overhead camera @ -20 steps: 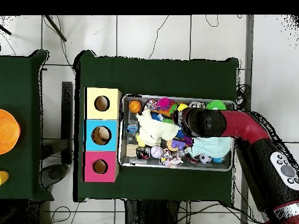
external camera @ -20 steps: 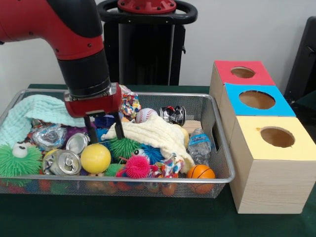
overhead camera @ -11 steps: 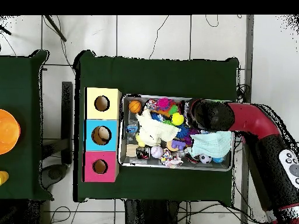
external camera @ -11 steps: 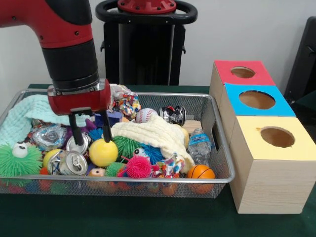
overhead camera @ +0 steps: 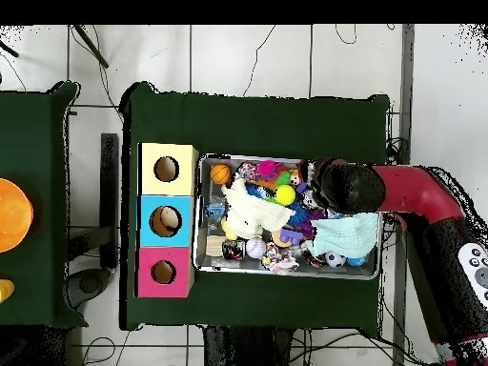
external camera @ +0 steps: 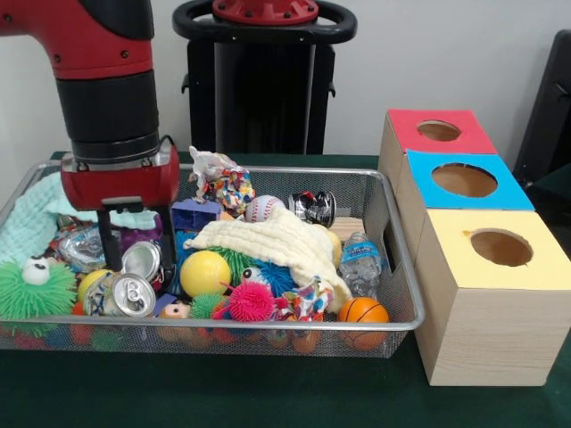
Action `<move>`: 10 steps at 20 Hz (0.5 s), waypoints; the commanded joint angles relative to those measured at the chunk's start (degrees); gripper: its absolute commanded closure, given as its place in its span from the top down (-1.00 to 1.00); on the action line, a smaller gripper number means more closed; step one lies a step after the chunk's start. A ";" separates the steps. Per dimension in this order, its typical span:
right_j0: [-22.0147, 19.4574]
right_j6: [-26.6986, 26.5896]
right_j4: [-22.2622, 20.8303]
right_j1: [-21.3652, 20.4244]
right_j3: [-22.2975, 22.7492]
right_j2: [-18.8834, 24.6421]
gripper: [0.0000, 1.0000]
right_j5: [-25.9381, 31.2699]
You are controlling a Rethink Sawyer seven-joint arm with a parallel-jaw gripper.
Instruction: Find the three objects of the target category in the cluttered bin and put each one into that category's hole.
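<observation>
Hovering low in the wire bin (external camera: 393, 234), my pincer (external camera: 136, 260) sits over the left half, fingers spread with one black finger (external camera: 108, 242) left of a crushed silver can (external camera: 141, 259) and the other right of it; the can lies between them, and I cannot tell if they touch it. A second can (external camera: 120, 294) lies just in front, near the bin's front rim. Yellow ball (external camera: 204, 273) rests just right of the pincer, apart from it. Cream cloth (external camera: 277, 239) covers the middle, mint cloth (external camera: 36, 217) is at the left end behind the arm. Green spiky toy (external camera: 34, 287) is front left, pink spiky ball (external camera: 249, 301) and small basketball (external camera: 362, 311) along the front, baseball (external camera: 263, 208) and a dark crushed can (external camera: 312, 207) toward the back, water bottle (external camera: 360, 261) at the right wall. Three boxes stand right of the bin on the table (external camera: 268, 392): yellow box (external camera: 495, 294), blue box (external camera: 464, 183), red box (external camera: 437, 134), each with a round hole on top. Overhead, the red arm (overhead camera: 410, 191) reaches into the bin's end away from the boxes.
</observation>
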 commanded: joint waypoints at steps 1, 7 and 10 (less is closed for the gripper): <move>-0.14 -11.00 -8.26 6.15 -1.85 -0.09 1.00 -7.83; 2.86 -4.16 -11.36 6.28 -1.62 -3.99 1.00 -11.23; 4.13 -0.33 -12.19 6.20 -0.60 -6.01 1.00 -13.78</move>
